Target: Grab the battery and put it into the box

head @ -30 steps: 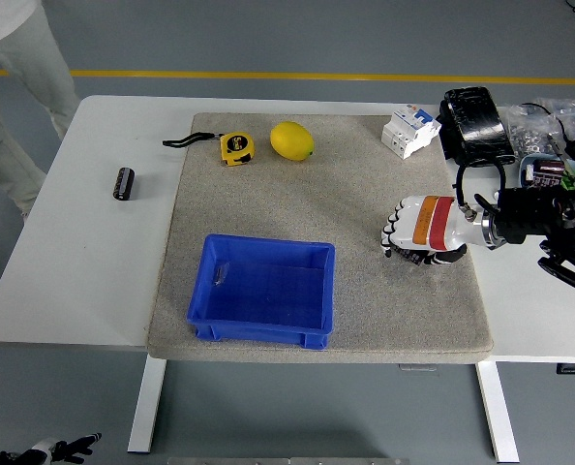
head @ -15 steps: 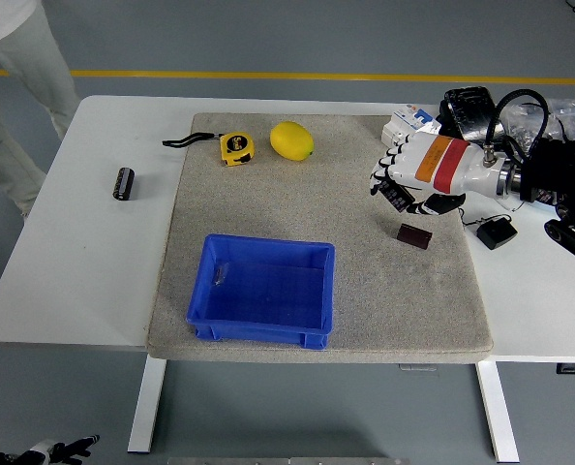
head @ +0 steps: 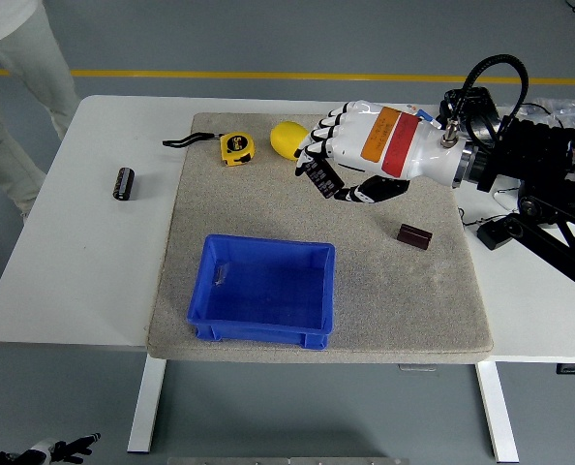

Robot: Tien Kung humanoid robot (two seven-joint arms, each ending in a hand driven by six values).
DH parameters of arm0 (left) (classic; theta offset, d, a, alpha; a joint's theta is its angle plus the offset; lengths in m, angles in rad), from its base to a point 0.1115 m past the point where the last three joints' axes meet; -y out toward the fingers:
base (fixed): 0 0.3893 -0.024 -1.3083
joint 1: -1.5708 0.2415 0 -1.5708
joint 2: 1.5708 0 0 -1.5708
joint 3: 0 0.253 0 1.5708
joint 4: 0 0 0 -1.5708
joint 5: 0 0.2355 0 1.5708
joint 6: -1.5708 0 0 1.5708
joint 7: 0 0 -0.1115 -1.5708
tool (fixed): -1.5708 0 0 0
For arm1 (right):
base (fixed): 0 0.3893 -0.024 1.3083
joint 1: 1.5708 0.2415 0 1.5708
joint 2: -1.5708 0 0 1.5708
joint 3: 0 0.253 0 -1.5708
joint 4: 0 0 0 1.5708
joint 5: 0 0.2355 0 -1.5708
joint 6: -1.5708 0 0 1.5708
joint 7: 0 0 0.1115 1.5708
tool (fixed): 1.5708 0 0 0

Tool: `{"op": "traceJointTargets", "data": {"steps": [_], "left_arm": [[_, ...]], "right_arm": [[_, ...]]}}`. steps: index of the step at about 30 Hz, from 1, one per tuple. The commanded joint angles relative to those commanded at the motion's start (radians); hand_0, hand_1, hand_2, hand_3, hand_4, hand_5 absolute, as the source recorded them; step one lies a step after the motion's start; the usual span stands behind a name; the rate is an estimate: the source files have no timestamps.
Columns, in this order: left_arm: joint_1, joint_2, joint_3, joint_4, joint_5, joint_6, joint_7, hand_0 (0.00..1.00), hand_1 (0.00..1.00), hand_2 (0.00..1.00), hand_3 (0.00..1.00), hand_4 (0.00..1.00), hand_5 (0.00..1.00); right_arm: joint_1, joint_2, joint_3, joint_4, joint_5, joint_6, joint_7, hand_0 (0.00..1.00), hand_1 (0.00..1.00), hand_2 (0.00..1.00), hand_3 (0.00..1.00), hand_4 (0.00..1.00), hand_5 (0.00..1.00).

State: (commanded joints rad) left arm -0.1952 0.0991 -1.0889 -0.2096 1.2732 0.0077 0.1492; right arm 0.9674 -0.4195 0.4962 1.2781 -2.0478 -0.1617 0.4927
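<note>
Battery (head: 124, 183), a small black block, is in the right hand, well apart from the blue box (head: 264, 291) on the grey mat (head: 268, 203). Right hand (head: 350, 160) hovers over the mat near the lemon (head: 286, 139), fingers holding the battery; it should cross to the blue box, descend squarely over it, and open to let the battery go inside.

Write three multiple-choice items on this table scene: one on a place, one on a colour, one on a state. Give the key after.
1. Where is the black battery?
A. in the box
B. in the right hand
C. beside the tape measure

2. What colour is the box?
A. blue
B. red
C. green

3. What is the right hand doing?
A. gripping the battery
B. resting inside the box
C. open above the mat, holding nothing

Key: B, the battery is in the right hand; A, the box's walls are blue; A, its fingers hold the battery near the lemon.
</note>
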Motion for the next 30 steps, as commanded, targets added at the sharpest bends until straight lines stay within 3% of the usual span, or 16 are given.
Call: {"op": "traceJointTargets", "data": {"steps": [3,4,9,10,15,16,21,22,30], "left_arm": [[0.000,0.000,0.002,0.000,-0.003,0.000,0.000,0.745,0.742,0.795,0.652,0.733,0.646],[0.000,0.000,0.001,0.000,-0.003,0.001,0.001,0.745,0.740,0.795,0.651,0.732,0.645],[-0.002,0.002,-0.007,-0.001,0.007,0.000,0.004,0.745,0.740,0.795,0.651,0.732,0.645],[-0.001,0.002,-0.008,-0.002,0.007,0.001,0.005,0.744,0.741,0.794,0.651,0.732,0.645],[-0.002,0.002,-0.007,-0.002,0.008,0.001,0.007,0.744,0.741,0.794,0.651,0.732,0.645],[-0.001,0.002,-0.007,-0.002,0.008,0.001,0.007,0.744,0.741,0.793,0.651,0.730,0.644],[-0.001,0.003,-0.009,-0.002,0.009,0.001,0.006,0.744,0.741,0.793,0.651,0.730,0.644],[-0.001,0.003,-0.011,-0.002,0.010,0.001,0.006,0.744,0.741,0.793,0.650,0.730,0.645],[-0.001,0.003,-0.020,-0.001,0.022,0.002,0.007,0.744,0.739,0.793,0.648,0.730,0.647]], "right_arm": [[0.002,0.023,-0.025,0.030,0.008,0.008,-0.010,0.585,0.575,0.644,0.661,0.746,0.014],[0.003,0.027,-0.031,0.034,0.011,0.010,-0.011,0.597,0.594,0.684,0.706,0.807,0.049],[0.030,0.059,-0.123,0.055,-0.019,0.000,-0.040,0.597,0.594,0.684,0.706,0.807,0.049],[0.034,0.065,-0.141,0.055,-0.019,0.000,-0.044,0.621,0.642,0.731,0.841,0.866,0.064],[0.059,0.089,-0.215,0.056,-0.013,0.019,-0.048,0.621,0.642,0.731,0.841,0.866,0.064],[0.063,0.092,-0.224,0.058,-0.028,0.035,-0.055,0.750,0.771,0.863,0.964,0.906,0.081],[0.074,0.099,-0.244,0.050,-0.039,0.077,-0.071,0.750,0.771,0.863,0.964,0.906,0.081],[0.077,0.100,-0.246,0.045,-0.033,0.080,-0.075,0.850,0.851,0.946,0.998,0.926,0.105],[0.101,0.091,-0.221,0.018,-0.027,0.103,-0.087,0.867,0.862,0.952,0.998,0.928,0.104]]}}
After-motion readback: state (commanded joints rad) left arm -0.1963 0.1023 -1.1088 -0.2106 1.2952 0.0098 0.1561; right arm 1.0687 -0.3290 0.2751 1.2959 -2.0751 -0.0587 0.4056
